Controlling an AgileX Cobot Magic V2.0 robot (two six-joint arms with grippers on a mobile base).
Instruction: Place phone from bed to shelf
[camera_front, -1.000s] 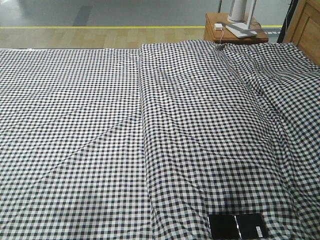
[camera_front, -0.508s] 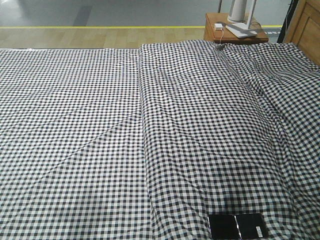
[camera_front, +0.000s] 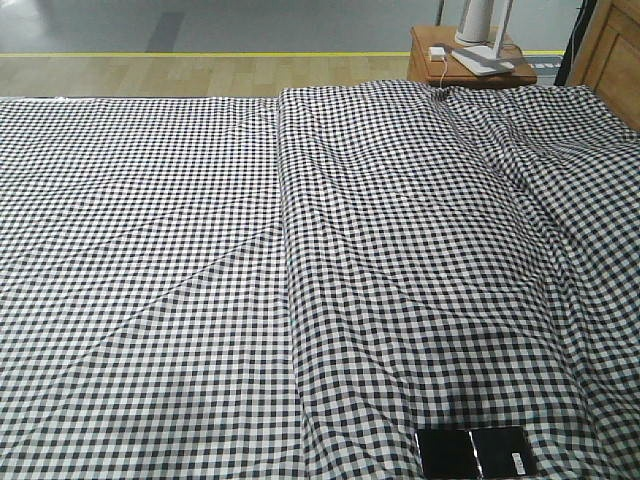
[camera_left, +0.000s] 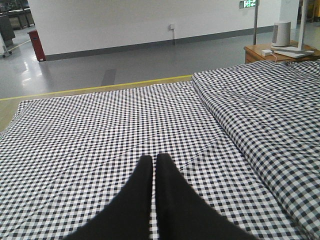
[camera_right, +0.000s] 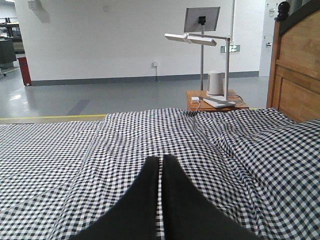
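Nothing has shifted in the last second: the phone (camera_front: 474, 452) lies flat on the bed (camera_front: 180, 260), low and right in my front view, untouched. My left claw (camera_left: 154, 162) and right claw (camera_right: 161, 162) are both clenched on nothing, so I judge the pickup hasn't begun.

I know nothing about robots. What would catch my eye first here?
The black-and-white checked bed fills nearly every view, with a long fold running down its middle. A glossy black phone lies flat on it, low right in the front view. Past the far corner stands a small wooden nightstand.
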